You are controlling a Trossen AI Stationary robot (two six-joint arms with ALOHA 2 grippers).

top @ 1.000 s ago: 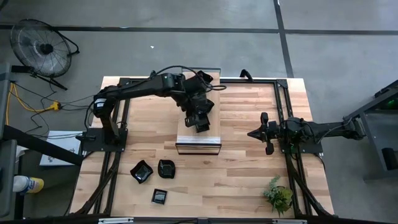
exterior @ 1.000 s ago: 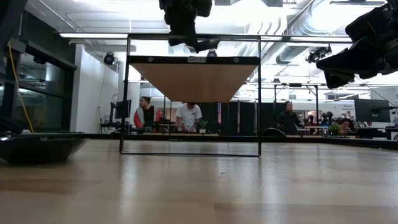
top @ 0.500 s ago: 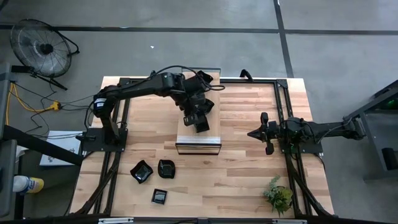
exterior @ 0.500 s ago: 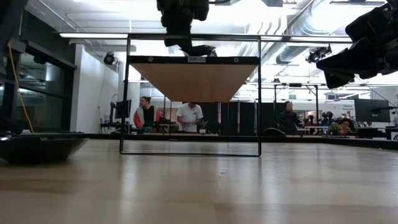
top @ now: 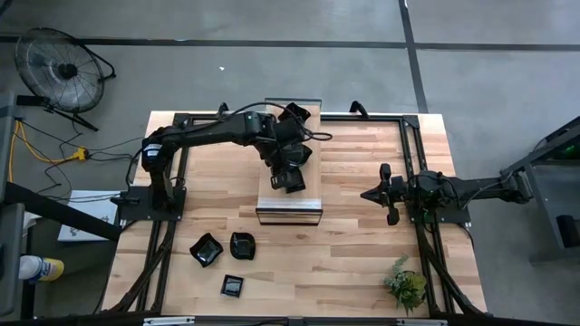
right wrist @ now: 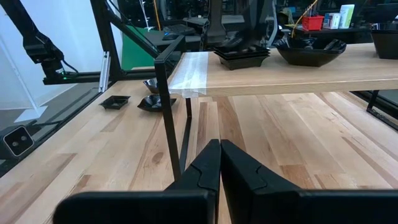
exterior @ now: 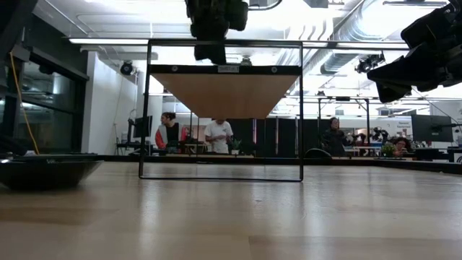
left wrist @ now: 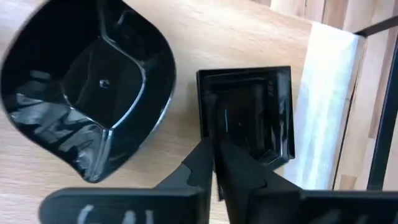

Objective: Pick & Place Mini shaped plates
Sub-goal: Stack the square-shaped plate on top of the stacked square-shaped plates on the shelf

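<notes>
High view puts the left gripper point(top: 292, 181) over a raised wooden shelf on a black wire frame point(top: 308, 201) at the middle of the tabletop. The right gripper point(top: 367, 194) waits at the middle of the tabletop's right edge.

Left wrist view shows two dishes lying on the shelf. One is a glossy black square mini plate point(left wrist: 249, 115). The other is a glossy black leaf-like mini plate with a pointed lip point(left wrist: 87, 81), just beside it but apart. The left gripper's point(left wrist: 214, 142) fingertips sit at the square plate's rim with only a thin slit between them. Whether they pinch that rim or have let go, I cannot tell.

Right wrist view shows the right gripper point(right wrist: 219, 144) pressed closed, with nothing in it.

My judgement is that the task is part done. At least two plates are up on the shelf. Three more small black dishes point(top: 207, 249) point(top: 242, 244) point(top: 233, 286) lie on the bare wood toward the tabletop's left corner. They are along the edge that carries a small green plant point(top: 405, 285) at the opposite corner, and they look yet to be moved. All the plates are shiny, shallow and thin-rimmed, and some share a square outline.
</notes>
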